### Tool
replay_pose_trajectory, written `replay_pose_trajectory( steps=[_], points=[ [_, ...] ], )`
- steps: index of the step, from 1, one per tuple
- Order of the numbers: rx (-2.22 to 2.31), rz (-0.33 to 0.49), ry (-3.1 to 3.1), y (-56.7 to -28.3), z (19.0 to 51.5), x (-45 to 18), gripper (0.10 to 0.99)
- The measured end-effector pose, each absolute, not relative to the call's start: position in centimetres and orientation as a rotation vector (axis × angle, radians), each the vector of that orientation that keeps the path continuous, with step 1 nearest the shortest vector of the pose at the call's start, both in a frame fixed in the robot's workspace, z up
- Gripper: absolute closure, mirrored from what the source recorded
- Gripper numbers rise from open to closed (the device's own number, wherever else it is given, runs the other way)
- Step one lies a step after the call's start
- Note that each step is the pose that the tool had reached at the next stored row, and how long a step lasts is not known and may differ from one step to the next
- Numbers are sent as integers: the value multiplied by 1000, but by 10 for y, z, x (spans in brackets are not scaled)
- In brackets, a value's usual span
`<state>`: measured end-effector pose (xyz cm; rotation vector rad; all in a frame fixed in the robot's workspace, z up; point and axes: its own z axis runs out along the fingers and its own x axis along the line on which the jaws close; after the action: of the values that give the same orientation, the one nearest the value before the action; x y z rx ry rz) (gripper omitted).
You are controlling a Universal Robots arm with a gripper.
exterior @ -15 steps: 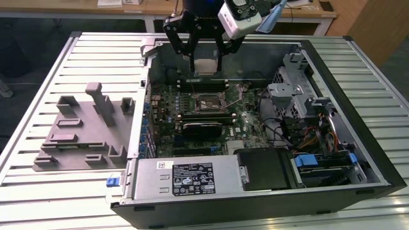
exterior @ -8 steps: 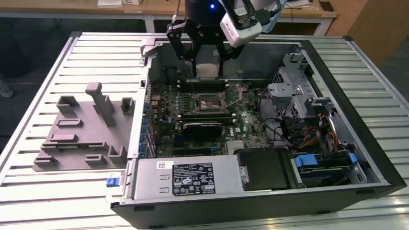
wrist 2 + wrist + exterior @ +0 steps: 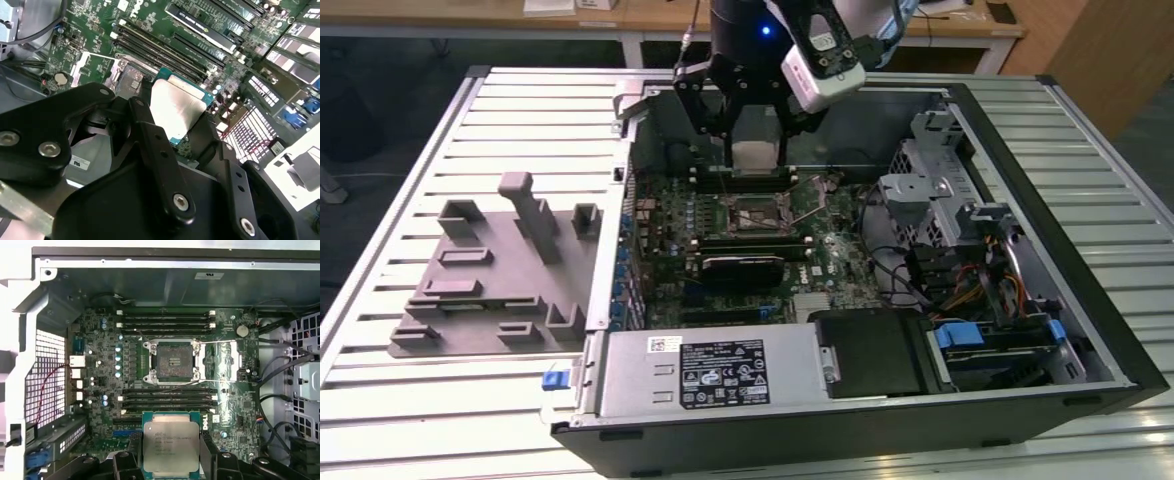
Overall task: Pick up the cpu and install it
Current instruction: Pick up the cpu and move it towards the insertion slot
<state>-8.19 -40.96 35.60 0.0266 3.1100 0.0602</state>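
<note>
The cpu [image 3: 170,445], a flat square chip with a pale silvery top and green rim, sits between the black fingers of my gripper [image 3: 171,455], which is shut on it. The second wrist view shows the cpu [image 3: 176,109] clamped by its edges above the motherboard. In the exterior view my gripper [image 3: 755,152] holds the cpu [image 3: 755,155] in the air over the open computer case, a little behind the open socket [image 3: 757,215]. In the first wrist view the socket [image 3: 173,360] lies bare with its metal frame swung aside.
The open computer case [image 3: 1067,250] lies on a slatted metal table. A grey fixture plate with raised blocks [image 3: 500,275] sits at the exterior view's left. The power supply [image 3: 707,372] and drive bays [image 3: 987,345] fill the case's near side; cables [image 3: 961,280] run at the right.
</note>
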Motion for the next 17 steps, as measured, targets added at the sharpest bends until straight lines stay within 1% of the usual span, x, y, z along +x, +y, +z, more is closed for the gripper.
replay_pose_trajectory(
  steps=[17],
  points=[
    [27,56,3113,-403,335,-71,545]
  ],
)
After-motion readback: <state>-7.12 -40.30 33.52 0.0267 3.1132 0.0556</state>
